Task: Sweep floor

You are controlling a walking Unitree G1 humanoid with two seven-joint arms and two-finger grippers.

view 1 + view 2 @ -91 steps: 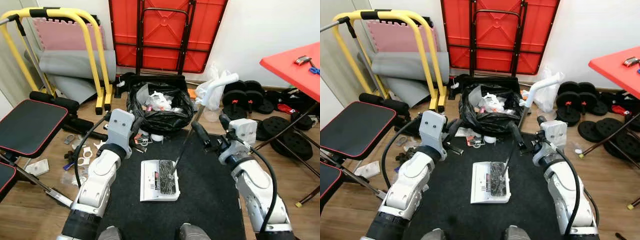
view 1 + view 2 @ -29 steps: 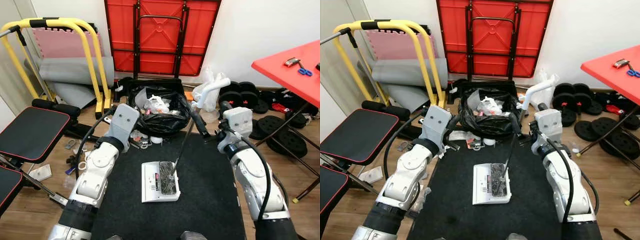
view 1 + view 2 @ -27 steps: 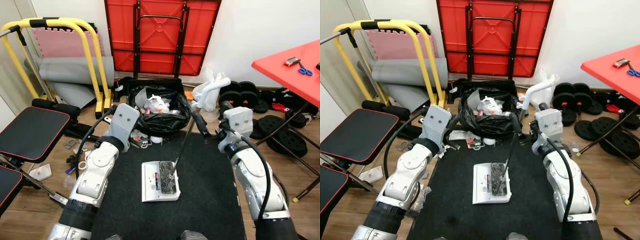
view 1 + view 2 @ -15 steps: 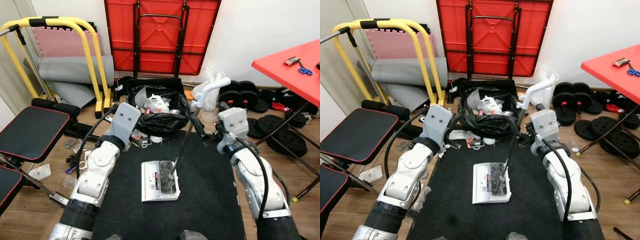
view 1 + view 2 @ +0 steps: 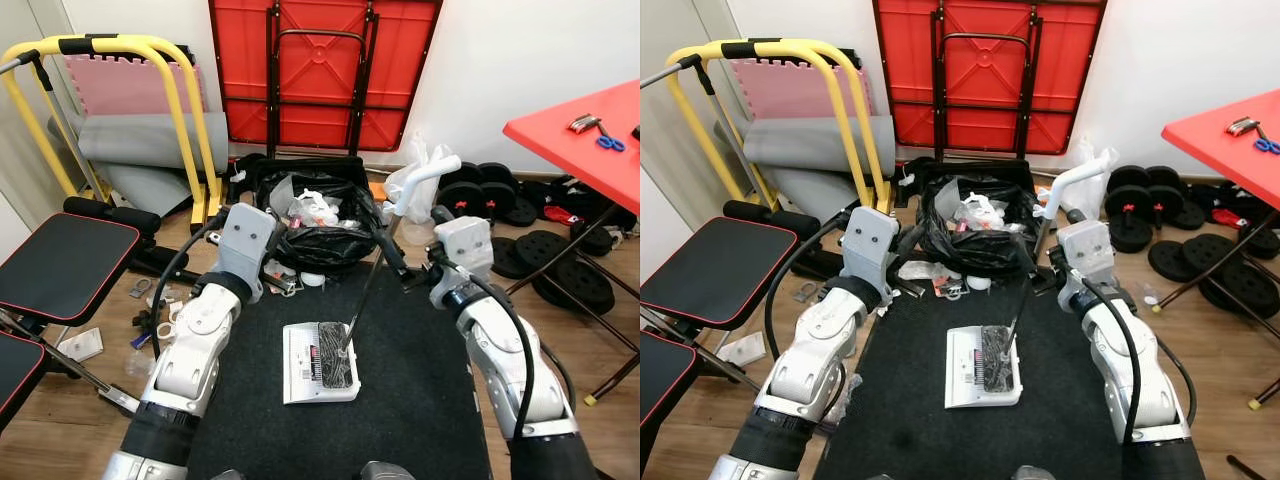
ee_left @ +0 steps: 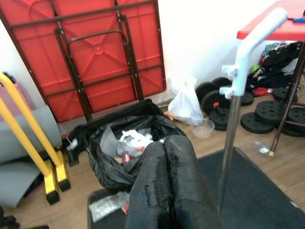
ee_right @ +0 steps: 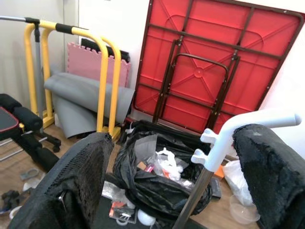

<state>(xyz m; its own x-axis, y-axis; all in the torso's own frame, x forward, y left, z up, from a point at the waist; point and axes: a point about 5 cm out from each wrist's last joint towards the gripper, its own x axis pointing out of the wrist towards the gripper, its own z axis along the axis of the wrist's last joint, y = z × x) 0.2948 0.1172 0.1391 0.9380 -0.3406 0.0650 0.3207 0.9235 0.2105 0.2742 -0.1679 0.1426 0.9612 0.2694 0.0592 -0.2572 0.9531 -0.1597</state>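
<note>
A white dustpan (image 5: 300,368) lies on the black mat (image 5: 420,400) with the dark brush head (image 5: 333,353) resting in it. The broom's metal handle (image 5: 368,285) leans up to a white grip (image 5: 430,170) in front of the full black rubbish bag (image 5: 315,235). My right gripper (image 5: 405,226) is open beside the upper handle. In the right wrist view the handle (image 7: 195,195) stands between the wide-spread fingers (image 7: 76,181); I cannot tell if they touch it. My left gripper (image 6: 165,146) is shut on nothing and hovers left of the bag, over the mat's far edge.
A folded red table (image 5: 320,70) leans on the back wall. A yellow frame (image 5: 190,110) and a weight bench (image 5: 60,260) stand at left. Weight plates (image 5: 570,270) and a red table (image 5: 590,130) are at right. Litter (image 5: 160,320) lies on the wooden floor at left.
My right gripper has risen slightly and turned a little. The camera has risen since three seconds ago. Dustpan, brush and bag stay put.
</note>
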